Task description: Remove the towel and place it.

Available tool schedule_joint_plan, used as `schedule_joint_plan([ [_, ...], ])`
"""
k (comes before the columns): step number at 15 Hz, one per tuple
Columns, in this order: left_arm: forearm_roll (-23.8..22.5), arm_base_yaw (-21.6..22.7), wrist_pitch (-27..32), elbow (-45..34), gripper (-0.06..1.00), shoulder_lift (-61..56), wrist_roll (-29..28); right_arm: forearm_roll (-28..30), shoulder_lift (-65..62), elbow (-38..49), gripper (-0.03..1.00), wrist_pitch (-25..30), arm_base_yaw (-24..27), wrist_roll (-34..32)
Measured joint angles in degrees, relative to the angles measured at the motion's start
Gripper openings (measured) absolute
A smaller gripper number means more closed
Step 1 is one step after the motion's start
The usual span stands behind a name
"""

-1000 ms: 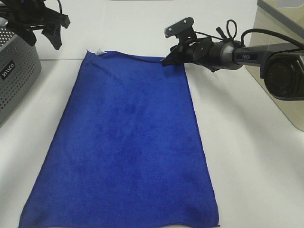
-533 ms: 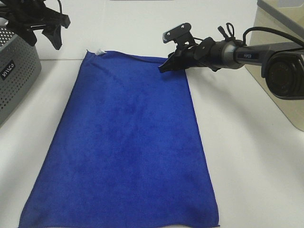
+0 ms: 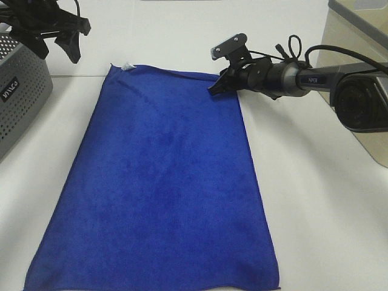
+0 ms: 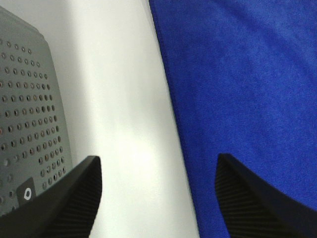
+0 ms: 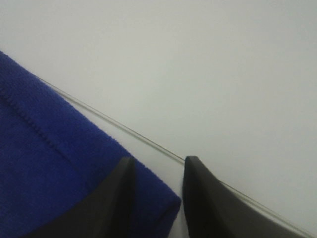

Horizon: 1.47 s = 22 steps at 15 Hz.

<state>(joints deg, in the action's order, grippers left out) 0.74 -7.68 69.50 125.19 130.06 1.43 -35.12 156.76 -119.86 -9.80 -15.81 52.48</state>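
Observation:
The royal-blue towel (image 3: pixel 163 182) lies flat and spread out on the white table, with its small white tag (image 3: pixel 127 65) at the far left corner. My right gripper (image 3: pixel 214 88) is down at the towel's far right corner. In the right wrist view the jaws (image 5: pixel 159 161) stand a narrow gap apart with the towel's corner (image 5: pixel 49 163) lying flat between them. My left gripper (image 3: pixel 56 48) is open and empty, held high over the table's far left. In the left wrist view it (image 4: pixel 158 163) hangs above the towel's left edge (image 4: pixel 247 74).
A grey perforated basket (image 3: pixel 18 91) stands at the left edge of the table, close to the towel's left side; it also shows in the left wrist view (image 4: pixel 29 124). A beige bin (image 3: pixel 357 36) stands at the far right, behind the right arm.
My right gripper has come down and shifted slightly onto the towel's far right corner. The towel and the left arm have not moved.

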Motion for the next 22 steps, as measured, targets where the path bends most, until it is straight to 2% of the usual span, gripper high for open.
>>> schedule_joint_plan([
  [1,0.0,0.0,0.0,0.0,0.62,0.0,0.0,0.0,-0.23,0.0,0.36,0.52,0.06,0.0],
  [5,-0.06,0.0,0.0,0.0,0.62,0.0,0.23,-0.17,-5.44,-0.23,0.35,9.8,-0.06,-1.38],
  [11,-0.11,0.0,0.06,0.0,0.62,0.0,0.23,-0.17,-2.29,-0.23,0.3,9.8,-0.06,-1.55],
  [15,-0.17,0.0,0.06,0.0,0.62,0.0,0.23,-0.17,-2.01,-0.23,0.3,-8.25,0.0,-1.55],
  [16,-0.17,0.0,0.06,0.0,0.62,0.0,0.23,-0.17,-2.01,-0.23,0.3,-10.6,0.0,-1.55],
  [18,-0.17,0.0,0.06,0.0,0.62,0.0,0.23,-0.23,-2.12,-0.23,0.3,-11.06,0.0,-1.55],
  [19,-0.17,0.0,0.06,0.0,0.62,0.0,0.23,-0.23,-2.58,-0.23,0.3,-8.31,0.0,-1.55],
  [20,-0.17,0.0,0.06,0.0,0.62,0.0,0.23,-0.29,-3.67,-0.23,0.3,-2.75,0.0,-1.55],
  [22,-0.74,0.0,0.06,0.0,0.62,0.0,0.23,-0.29,-7.85,-0.17,0.3,14.04,0.0,-1.55],
])
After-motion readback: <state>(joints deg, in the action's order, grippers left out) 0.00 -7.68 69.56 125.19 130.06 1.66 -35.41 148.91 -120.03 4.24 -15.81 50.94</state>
